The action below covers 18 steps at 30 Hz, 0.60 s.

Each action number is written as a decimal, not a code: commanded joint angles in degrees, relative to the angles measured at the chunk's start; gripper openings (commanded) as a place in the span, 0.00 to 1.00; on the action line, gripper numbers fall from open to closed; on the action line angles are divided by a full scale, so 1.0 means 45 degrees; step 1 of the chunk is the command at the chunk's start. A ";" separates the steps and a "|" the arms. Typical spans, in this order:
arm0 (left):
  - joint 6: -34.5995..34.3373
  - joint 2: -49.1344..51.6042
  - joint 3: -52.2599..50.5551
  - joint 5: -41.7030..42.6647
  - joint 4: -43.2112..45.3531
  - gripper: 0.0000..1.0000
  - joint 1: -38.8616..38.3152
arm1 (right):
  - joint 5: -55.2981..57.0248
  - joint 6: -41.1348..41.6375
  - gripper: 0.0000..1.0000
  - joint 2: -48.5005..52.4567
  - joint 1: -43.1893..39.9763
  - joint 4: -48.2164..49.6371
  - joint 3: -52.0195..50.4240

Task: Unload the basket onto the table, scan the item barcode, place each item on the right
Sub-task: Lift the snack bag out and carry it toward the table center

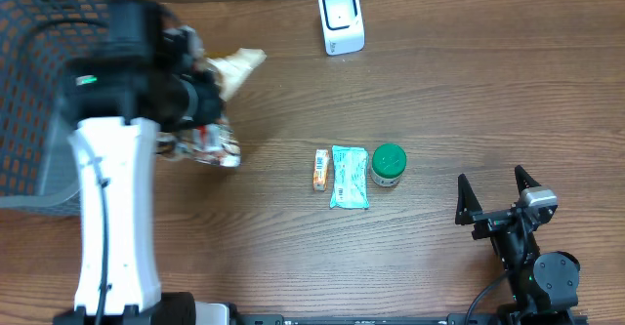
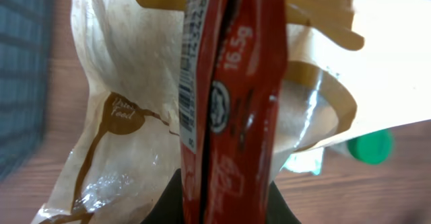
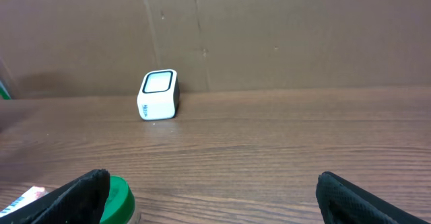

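My left hand [image 2: 225,214] is closed on the red packet [image 2: 232,96] at nine o'clock beside a paper bag [image 2: 114,69], so the pickup looks done, but the scanner [image 1: 342,20] sits well apart at twelve o'clock, the scan not yet made, while my right hand [image 1: 491,183] hangs open at four o'clock.
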 commanded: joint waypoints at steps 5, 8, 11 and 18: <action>-0.1656 0.0053 -0.5552 -0.0952 0.3735 0.04 -0.2176 | 0.0112 -0.0015 1.00 -0.0126 -0.0083 0.0078 -0.0136; -0.2395 0.0053 -0.7310 -0.1613 0.5406 0.04 -0.2759 | 0.0112 -0.0015 1.00 -0.0126 -0.0083 0.0078 -0.0136; -0.2871 0.0083 -0.8602 -0.2361 0.6834 0.04 -0.3109 | 0.0112 -0.0015 1.00 -0.0126 -0.0083 0.0078 -0.0136; -0.3385 0.0126 -1.0214 -0.2735 0.9020 0.04 -0.3245 | 0.0112 -0.0015 1.00 -0.0126 -0.0083 0.0078 -0.0136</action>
